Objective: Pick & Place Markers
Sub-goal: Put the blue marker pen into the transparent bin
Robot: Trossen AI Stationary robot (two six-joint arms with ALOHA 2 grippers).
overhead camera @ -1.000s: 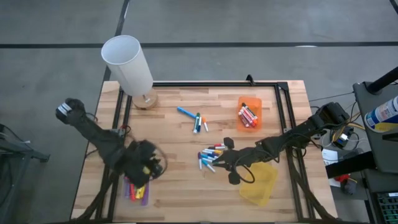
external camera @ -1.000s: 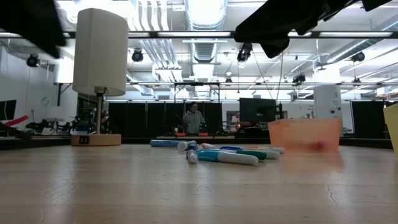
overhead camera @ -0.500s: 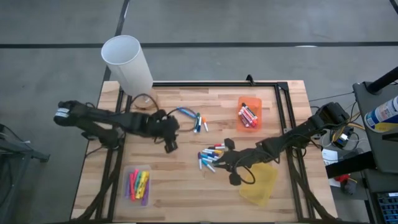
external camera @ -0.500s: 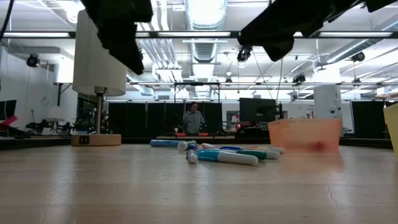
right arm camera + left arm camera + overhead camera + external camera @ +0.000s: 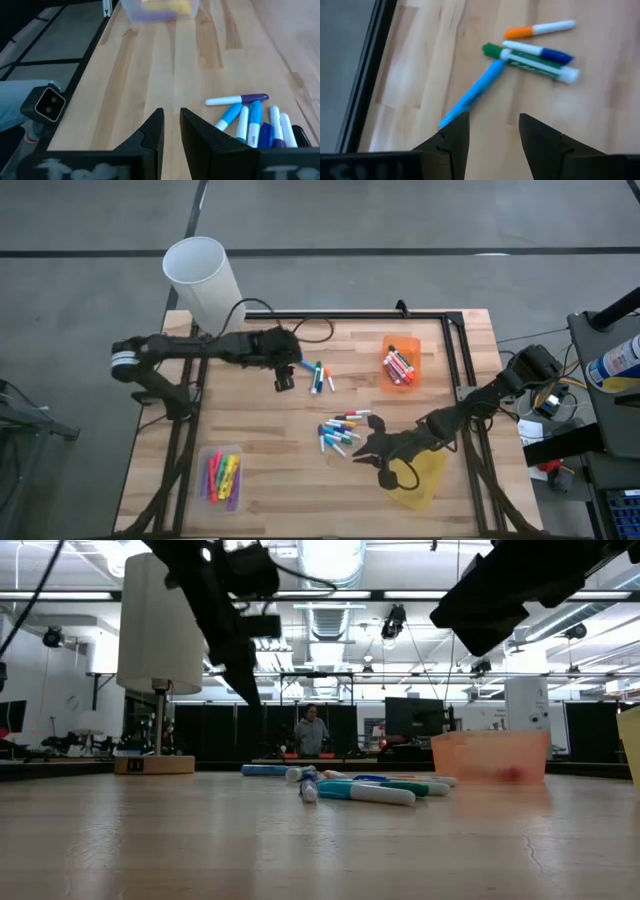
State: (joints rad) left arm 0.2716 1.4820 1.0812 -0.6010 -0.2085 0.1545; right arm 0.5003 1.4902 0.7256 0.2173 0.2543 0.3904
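Note:
Several markers (image 5: 340, 432) lie in a loose pile mid-table, with my right gripper (image 5: 372, 452) just to the near right of them. It is narrowly open (image 5: 171, 125) and holds nothing. A blue marker (image 5: 472, 95) and green, blue and orange markers (image 5: 320, 377) lie flat farther back. My left gripper (image 5: 283, 378) hangs above the table just near-left of the blue marker. It is open and empty (image 5: 490, 135). More markers sit in the clear bin (image 5: 222, 475) and the orange bin (image 5: 400, 363).
A white lamp (image 5: 205, 280) on a round wooden base stands at the far left corner. A yellow bin (image 5: 420, 475) lies under my right arm near the front right. A black frame (image 5: 455, 320) runs around the tabletop. Bare wood lies between the marker groups.
My left gripper has swung from above the clear bin at the near left toward the far edge and the right. It rolled as it went and now hangs by the blue marker. My right gripper has shifted a little toward the near edge. No marker has moved.

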